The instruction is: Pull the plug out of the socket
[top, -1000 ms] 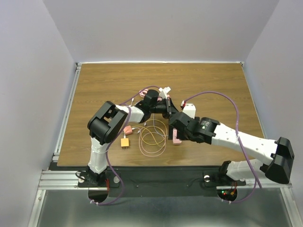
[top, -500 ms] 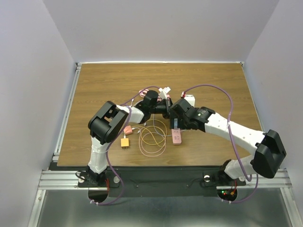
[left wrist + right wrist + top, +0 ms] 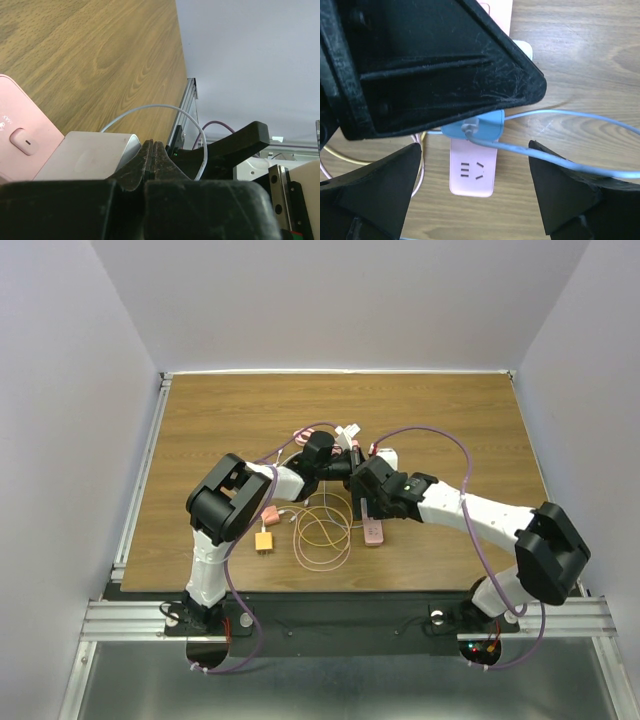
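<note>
Right end effector (image 3: 475, 148) stood spread astride the plug (image 3: 479, 125); a square grip on its body (not the cable (image 3: 555, 159)) was required. Left end effector (image 3: 153, 152) was pressed together.

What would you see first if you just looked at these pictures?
The left gripper and right gripper meet nose to nose over the middle of the wooden table. Just under them, a blue plug sits in the pink power strip, with the right gripper open over it. Loops of thin cord lie beside the strip.
</note>
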`<state>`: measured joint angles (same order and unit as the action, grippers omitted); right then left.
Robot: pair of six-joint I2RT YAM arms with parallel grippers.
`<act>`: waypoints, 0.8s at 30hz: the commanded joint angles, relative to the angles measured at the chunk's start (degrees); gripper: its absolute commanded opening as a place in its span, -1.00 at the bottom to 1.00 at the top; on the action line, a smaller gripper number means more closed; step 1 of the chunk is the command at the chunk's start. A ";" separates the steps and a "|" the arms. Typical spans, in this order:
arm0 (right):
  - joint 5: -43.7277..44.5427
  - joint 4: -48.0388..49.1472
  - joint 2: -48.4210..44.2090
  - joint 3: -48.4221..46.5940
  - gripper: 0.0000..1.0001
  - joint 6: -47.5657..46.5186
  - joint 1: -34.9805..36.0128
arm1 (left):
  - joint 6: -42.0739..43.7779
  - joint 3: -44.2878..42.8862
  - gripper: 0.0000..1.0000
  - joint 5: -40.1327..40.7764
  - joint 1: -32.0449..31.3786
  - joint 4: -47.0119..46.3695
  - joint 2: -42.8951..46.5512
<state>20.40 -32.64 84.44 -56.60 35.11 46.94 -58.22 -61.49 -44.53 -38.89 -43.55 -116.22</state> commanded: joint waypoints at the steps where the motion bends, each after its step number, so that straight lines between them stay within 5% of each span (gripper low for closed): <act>1: 1.48 5.83 0.28 0.26 0.81 -0.40 0.00 | 1.44 1.38 -1.00 1.03 -0.13 2.51 -1.37; 14: 3.50 10.93 6.87 -0.62 0.47 0.13 -0.09 | 1.79 2.87 -1.00 0.76 -0.22 2.51 -1.64; 17: 3.85 11.02 7.58 -0.79 0.15 0.22 -0.09 | 1.97 3.31 -1.00 0.68 -0.22 2.59 -1.64; 18: 3.85 10.94 7.66 -0.62 -0.11 0.39 -0.09 | 2.05 3.57 -1.00 0.59 -0.13 2.68 -1.64; 24: 4.82 10.93 4.77 3.07 -0.56 2.15 -0.18 | 2.58 3.93 -1.00 0.24 -0.30 2.77 -2.07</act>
<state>23.59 -23.51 89.12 -56.64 33.26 48.47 -59.68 -60.73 -41.08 -38.68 -46.15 -116.44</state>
